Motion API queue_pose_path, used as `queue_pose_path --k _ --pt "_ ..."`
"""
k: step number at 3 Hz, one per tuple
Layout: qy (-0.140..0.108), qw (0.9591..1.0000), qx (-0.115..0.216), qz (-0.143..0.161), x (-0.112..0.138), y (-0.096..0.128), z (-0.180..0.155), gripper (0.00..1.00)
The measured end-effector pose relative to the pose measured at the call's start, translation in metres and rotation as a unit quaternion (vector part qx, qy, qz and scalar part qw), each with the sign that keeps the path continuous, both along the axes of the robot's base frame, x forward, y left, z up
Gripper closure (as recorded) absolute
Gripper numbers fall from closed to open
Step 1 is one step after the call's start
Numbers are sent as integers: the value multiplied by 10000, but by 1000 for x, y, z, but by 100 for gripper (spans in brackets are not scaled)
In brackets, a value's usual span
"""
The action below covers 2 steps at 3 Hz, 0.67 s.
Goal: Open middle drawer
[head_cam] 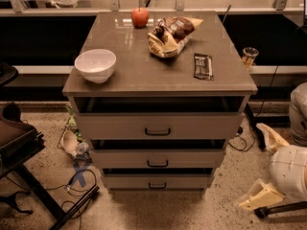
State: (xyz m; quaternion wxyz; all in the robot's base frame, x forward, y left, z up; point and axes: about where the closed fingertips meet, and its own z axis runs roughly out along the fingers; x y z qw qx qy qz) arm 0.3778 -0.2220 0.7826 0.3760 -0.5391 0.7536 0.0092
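Look at the tabletop: you have a white bowl near the front left corner and a red apple at the back edge. A crinkly snack bag lies just right of the apple. A dark wrapped bar lies flat to the right of the bag (not touching it). Off to the right, a small cup stands on a ledge. On the floor at the left you see wires and a black chair.

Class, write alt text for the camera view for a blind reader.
The robot's gripper hangs low at the right, apart from a grey-beige cabinet whose middle drawer shows a dark bar handle. On top sit a white bowl, apple, snack bag and dark packet.
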Motion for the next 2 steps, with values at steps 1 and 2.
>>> queue_pose_path --k 1,2 --pt "-524 9981 -319 -9 19 -12 4 0" --pt "-498 9982 -334 5 20 -10 3 0"
